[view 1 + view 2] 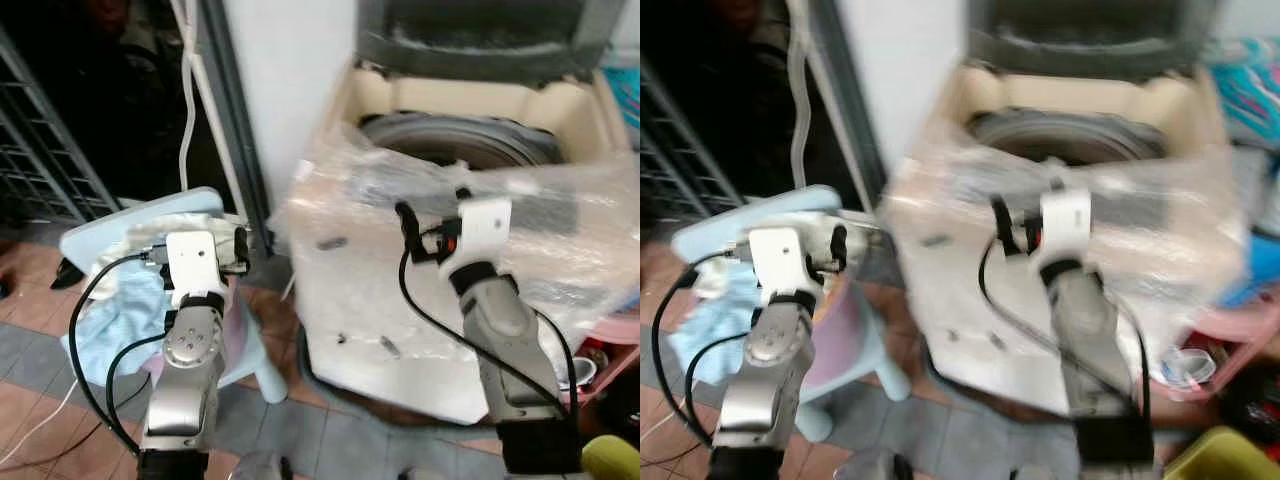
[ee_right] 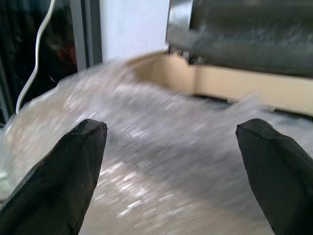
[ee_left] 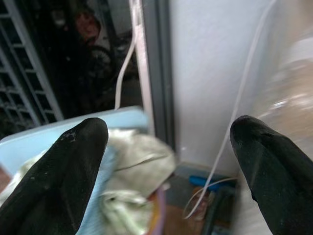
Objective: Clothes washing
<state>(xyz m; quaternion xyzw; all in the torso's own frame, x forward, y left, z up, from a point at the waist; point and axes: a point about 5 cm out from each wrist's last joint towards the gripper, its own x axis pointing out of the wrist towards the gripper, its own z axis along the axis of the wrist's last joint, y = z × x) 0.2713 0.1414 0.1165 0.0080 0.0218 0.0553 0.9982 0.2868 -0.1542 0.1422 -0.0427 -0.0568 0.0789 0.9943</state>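
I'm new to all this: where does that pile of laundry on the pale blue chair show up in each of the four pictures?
Left eye view: laundry at lower left, behind the left arm.
Right eye view: far left, blurred.
Left wrist view: between the open left claw tips, low.
Right wrist view: no laundry there; plastic-covered washing machine ahead.
Shared landmark: white cord against the dark doorway.

White hose point(image 1: 187, 90) hangs beside dark metal grating point(image 1: 40, 150).

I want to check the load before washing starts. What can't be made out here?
- Inside of the washing machine drum: head views, hidden by rim and plastic wrap.
- Clothes on the blue stool: left arm covers them; items blurred.
- Right wrist view: wrap motion-blurred.
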